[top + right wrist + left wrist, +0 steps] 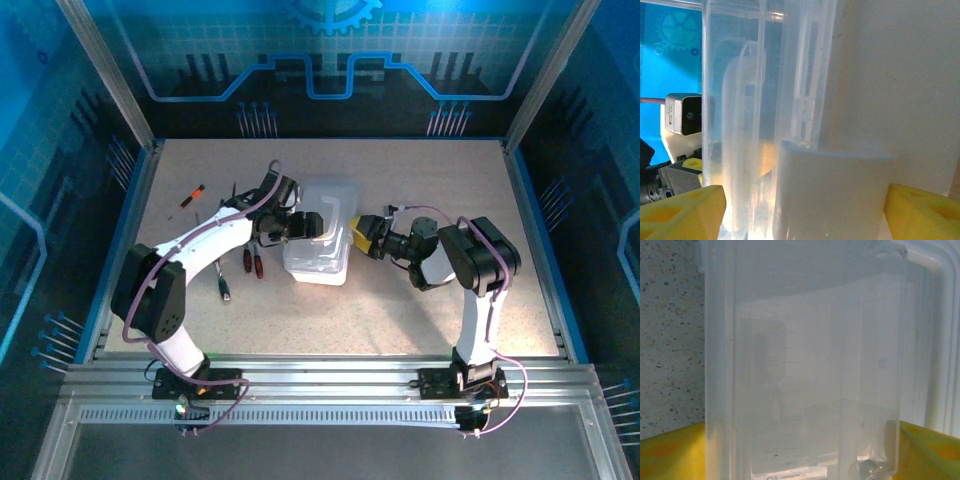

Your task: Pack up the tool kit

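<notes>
Top external: left arm and right arm inward, jaws wide astride clear case, grip unclear.

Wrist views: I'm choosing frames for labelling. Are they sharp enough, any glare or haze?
Left wrist view: the case looks milky and soft, washed out at top right; the speckled table is crisper. Right wrist view: case walls blurred up close, blue backdrop tinting the left.

Left arm, right arm: white shells, black joint housings. Purple cable loops along each. Fingers yellow, seemingly wedge-shaped. Black bases.
</notes>
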